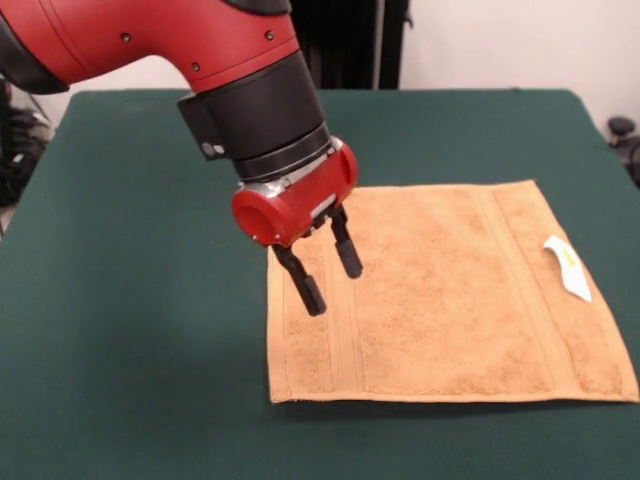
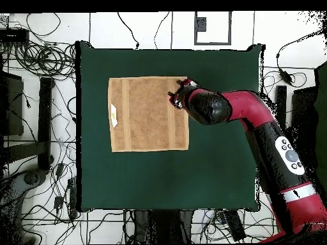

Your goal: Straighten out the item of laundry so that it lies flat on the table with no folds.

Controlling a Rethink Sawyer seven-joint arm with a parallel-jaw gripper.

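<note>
The orange-tan towel point(image 1: 450, 295) lies spread out on the dark green table point(image 1: 130, 330), roughly square, with border bands along two sides and a small white label point(image 1: 567, 266) near its right edge. My gripper point(image 1: 331, 271) hangs just above the towel's left border band, by the near left corner, open, with nothing between its black fingers. From overhead, the towel point(image 2: 147, 115) sits left of the table's point(image 2: 166, 178) middle, and the gripper point(image 2: 177, 92) is over its upper right corner.
The red and black arm point(image 2: 255, 121) reaches across the table's right half in the overhead view. Cables and equipment lie on the floor point(image 2: 38, 64) around the table.
</note>
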